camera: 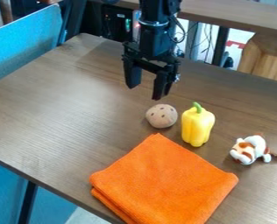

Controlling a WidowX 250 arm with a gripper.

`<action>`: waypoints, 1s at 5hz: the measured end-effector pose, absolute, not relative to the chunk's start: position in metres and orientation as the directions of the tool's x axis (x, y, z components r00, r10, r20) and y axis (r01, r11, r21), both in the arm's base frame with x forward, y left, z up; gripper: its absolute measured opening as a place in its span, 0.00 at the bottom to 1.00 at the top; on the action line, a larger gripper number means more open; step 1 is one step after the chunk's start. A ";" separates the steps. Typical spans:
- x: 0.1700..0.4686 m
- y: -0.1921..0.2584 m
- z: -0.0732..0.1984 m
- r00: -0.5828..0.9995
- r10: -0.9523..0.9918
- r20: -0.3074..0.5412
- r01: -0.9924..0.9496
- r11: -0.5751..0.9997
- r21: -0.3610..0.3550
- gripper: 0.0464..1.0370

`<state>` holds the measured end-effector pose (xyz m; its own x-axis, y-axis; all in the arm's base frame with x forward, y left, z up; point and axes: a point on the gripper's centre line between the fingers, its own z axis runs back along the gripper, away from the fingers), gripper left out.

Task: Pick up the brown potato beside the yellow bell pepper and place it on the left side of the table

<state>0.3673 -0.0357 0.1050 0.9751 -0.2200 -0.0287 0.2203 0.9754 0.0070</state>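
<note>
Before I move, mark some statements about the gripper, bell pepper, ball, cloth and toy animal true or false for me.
1. The gripper hangs over the table with its fingers apart. True.
2. The bell pepper is between the spotted ball and the toy animal. True.
3. The gripper is holding the spotted ball. False: the ball rests on the table, below the fingers.
4. The orange cloth lies folded. True.
5. The toy animal lies on the orange cloth. False: it is on the table, beside the cloth.
6. The bell pepper is red. False: it is yellow.
</note>
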 end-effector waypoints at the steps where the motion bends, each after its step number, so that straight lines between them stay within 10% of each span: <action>1: 0.364 -0.036 0.088 0.972 -0.222 -0.079 0.223 0.975 -0.001 0.96; 5: 0.396 -0.046 0.058 0.963 -0.251 -0.100 0.246 0.968 -0.055 0.96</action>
